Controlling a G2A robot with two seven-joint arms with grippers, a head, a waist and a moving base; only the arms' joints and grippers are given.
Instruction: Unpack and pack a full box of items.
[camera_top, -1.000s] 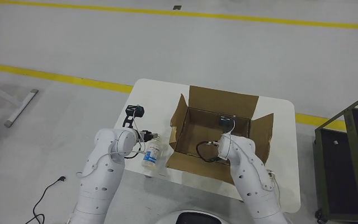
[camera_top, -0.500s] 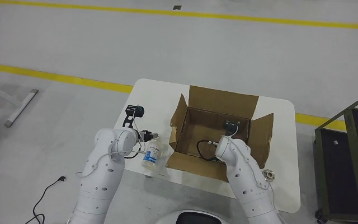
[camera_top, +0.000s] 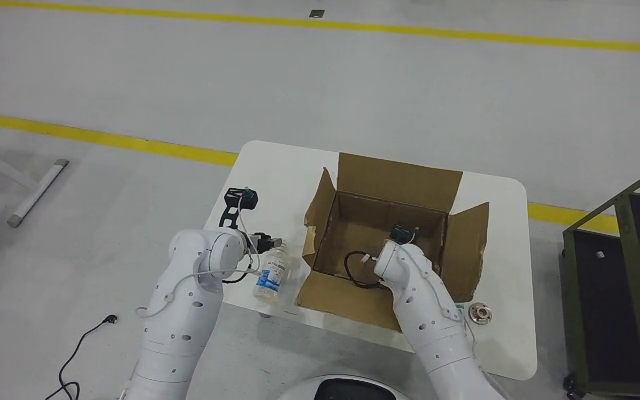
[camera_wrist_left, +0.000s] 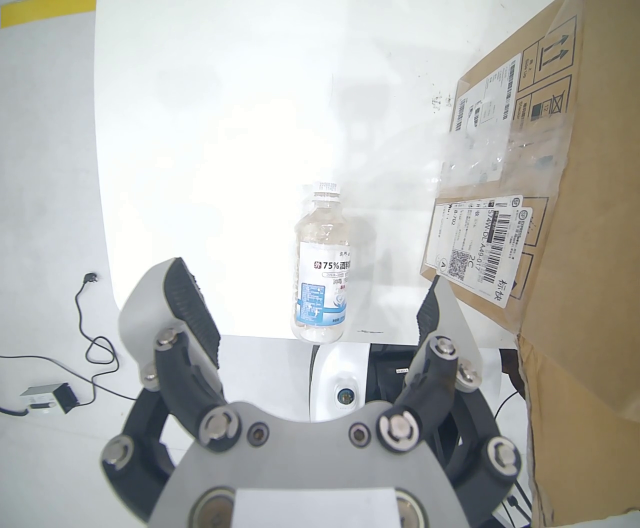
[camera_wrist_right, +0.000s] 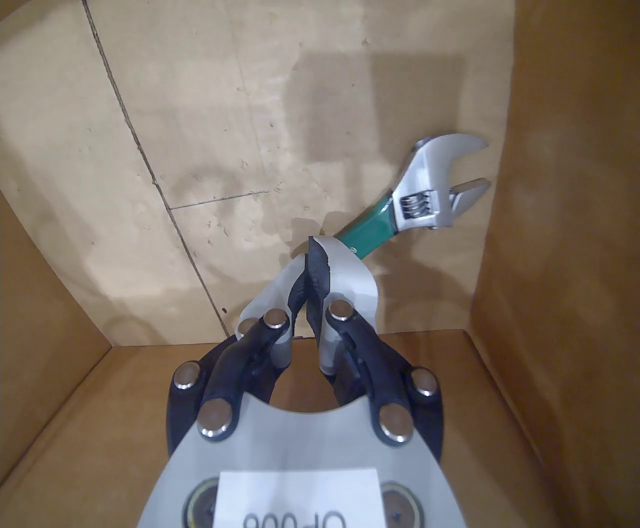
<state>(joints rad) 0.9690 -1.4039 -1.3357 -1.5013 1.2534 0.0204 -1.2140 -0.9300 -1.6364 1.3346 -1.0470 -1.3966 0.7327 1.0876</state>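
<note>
Grip, left arm: the left gripper (camera_wrist_left: 307, 287) hangs above the table (camera_top: 262, 165), jaws spread wide with nothing between them.
Bottle: a clear bottle (camera_wrist_left: 322, 270) with a white-and-blue label lies on its side on the table. It is near the box's left wall, with its base at the table's near edge, and it looks already unpacked.
Box: the cardboard box (camera_top: 398, 178) stands open with its flaps folded out. The stretch of floor seen from the right wrist holds only the wrench.
Grip, right arm: the right gripper (camera_wrist_right: 312, 250) is down inside the box, jaws shut on nothing above a green handle.
Wrench: the adjustable wrench (camera_wrist_right: 425, 195) juts past the fingertips, its steel head close to a side wall. I cannot tell whether the head rests on the floor.
Step in hand: probably reaching down for the wrench.
Doing it well: with a hold at the far end of the handle, the heavy head may droop or pivot. Squeeze firmly, rise slowly and straight, and move sideways only once the head is above the wall and flap.
Set-down: the bare table right of the box would suit, short of the small round part (camera_top: 481, 314).
Risk: the head catching cardboard and twisting free.
</note>
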